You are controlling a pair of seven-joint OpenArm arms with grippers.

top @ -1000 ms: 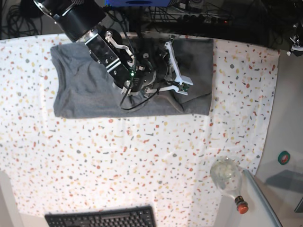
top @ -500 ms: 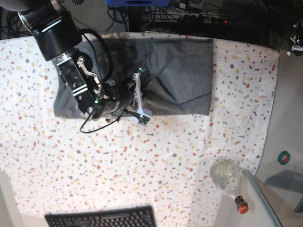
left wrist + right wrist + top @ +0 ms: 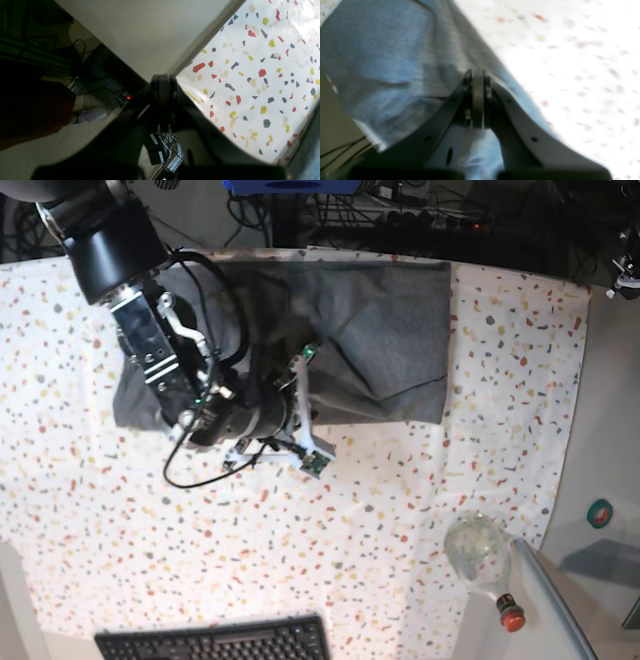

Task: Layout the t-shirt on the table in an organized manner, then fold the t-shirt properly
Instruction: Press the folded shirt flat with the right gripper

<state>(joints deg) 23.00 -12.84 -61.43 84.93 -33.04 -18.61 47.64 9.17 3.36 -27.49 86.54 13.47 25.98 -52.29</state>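
The grey t-shirt (image 3: 390,330) lies along the far side of the speckled table (image 3: 350,520), with a diagonal crease across its right half. My right gripper (image 3: 275,420) sits low over the shirt's near edge, and its arm hides the shirt's left middle. In the right wrist view the gripper (image 3: 475,82) is shut, and the shirt fabric (image 3: 382,50) puckers toward its tips. The image is blurred. My left gripper (image 3: 162,82) is shut and empty, held in the air off the table's edge (image 3: 262,87).
A clear bottle (image 3: 480,552) with an orange cap lies at the near right corner. A black keyboard (image 3: 215,640) sits at the near edge. A green tape roll (image 3: 598,513) rests on the plain side surface. Cables run behind the table.
My right arm has swung from the shirt's middle toward the near left, down to its near edge. The shirt's centre has been dragged along, leaving a diagonal crease.
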